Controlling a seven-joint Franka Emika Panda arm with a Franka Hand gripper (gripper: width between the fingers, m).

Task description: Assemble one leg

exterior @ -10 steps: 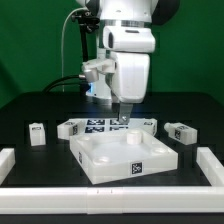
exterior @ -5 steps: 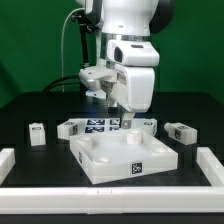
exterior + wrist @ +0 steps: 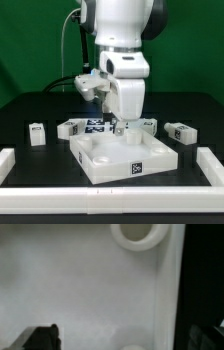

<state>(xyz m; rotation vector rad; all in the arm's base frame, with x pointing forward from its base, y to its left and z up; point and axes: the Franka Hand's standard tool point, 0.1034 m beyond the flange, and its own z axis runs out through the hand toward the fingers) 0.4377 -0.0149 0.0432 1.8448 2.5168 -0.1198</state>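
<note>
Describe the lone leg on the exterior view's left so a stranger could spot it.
Find the big white square panel mid-table. Go toward the exterior view's left, past the marker board, to the small white leg alone on the black table. The other small blocks sit at the marker board's edges or further right.

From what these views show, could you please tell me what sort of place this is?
Probably a robotics lab bench: a Panda arm over a black table fenced by white border rails, with a tagged marker board.
</note>
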